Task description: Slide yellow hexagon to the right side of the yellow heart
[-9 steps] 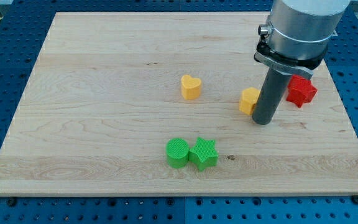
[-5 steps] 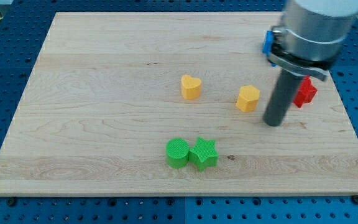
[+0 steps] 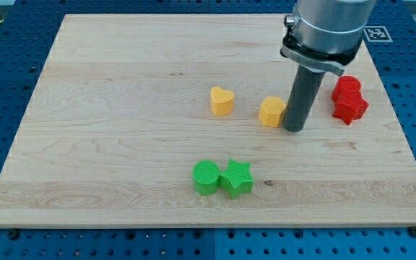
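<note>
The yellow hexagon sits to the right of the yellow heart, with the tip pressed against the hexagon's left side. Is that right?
Not quite. The camera view shows my tip against the right side of the yellow hexagon, not its left. The rest holds: the hexagon sits to the right of the yellow heart, with a gap between them.

Arm (image 3: 328, 25) cut off by the view's top, rear red block (image 3: 346, 87) shape unclear

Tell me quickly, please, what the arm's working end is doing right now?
No hand, only a rod: my tip is on the board, against the yellow hexagon's right side, holding nothing.
</note>
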Action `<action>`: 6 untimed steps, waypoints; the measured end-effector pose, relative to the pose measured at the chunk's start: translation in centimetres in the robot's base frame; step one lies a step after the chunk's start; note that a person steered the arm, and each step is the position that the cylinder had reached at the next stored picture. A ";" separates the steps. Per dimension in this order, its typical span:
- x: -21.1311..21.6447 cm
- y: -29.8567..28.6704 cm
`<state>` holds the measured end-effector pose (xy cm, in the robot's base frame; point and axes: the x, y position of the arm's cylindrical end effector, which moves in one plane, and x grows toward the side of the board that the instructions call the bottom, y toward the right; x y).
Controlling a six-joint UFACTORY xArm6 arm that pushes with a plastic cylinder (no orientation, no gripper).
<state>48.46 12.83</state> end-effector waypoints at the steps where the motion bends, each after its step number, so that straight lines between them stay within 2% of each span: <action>1: 3.3 -0.3; 3: -2.0 -1.5; 4: -0.7 -1.4; 5: -1.1 -0.9; 6: -5.1 -0.5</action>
<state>43.38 12.30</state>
